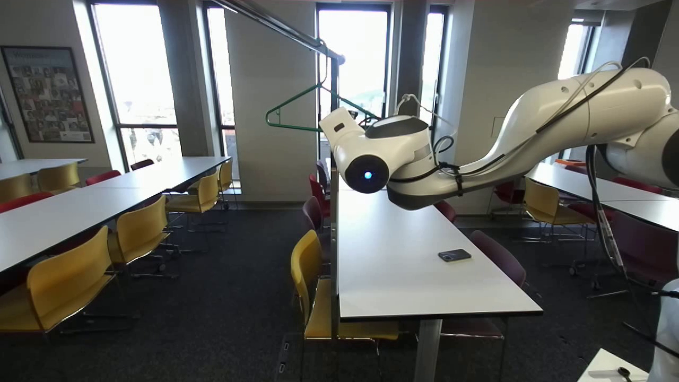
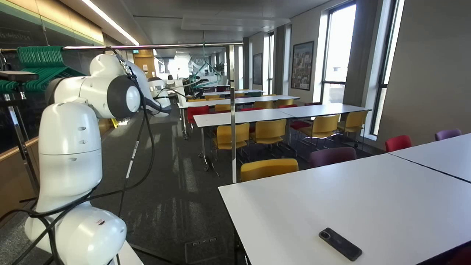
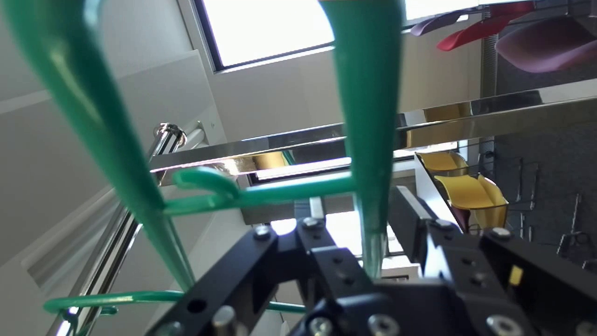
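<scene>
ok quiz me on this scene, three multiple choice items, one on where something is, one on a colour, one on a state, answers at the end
1. Where is the phone?
A on the table
B under it
C hanging over its edge

2. What colour is the hanger nearest the gripper?
A red
B white
C green

3. How do the gripper's jaws stand?
A shut
B apart
C out of view

1 A: both exterior views show it lying on top.
2 C: the wrist view shows it green.
3 B: a gap shows between them in the wrist view.

Bright tall windows light white tables and yellow chairs on a dark floor.
</scene>
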Tool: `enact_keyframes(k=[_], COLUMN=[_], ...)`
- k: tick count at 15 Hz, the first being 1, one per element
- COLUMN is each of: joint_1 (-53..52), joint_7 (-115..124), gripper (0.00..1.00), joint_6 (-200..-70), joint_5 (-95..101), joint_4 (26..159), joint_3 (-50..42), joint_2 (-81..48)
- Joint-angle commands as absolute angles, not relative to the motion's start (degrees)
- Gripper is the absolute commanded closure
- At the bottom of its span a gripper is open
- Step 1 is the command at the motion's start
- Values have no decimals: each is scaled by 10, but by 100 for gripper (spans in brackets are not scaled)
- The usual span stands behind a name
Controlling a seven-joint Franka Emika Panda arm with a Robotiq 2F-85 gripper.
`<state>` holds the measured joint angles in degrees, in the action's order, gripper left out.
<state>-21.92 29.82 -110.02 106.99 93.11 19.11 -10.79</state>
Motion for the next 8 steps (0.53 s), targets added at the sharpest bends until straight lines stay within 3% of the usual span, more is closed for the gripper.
enact_keyframes(k=[1,4,8], joint_1=[-218,-218,-218], joint_7=[293,293,293], gripper=[23,1,0], joint_6=[-1113,-1113,-1113], joint_5=[1080,1080,1079], joint_4=[939,939,938], joint_3=[191,191,191], joint_2=[-94,-94,-95])
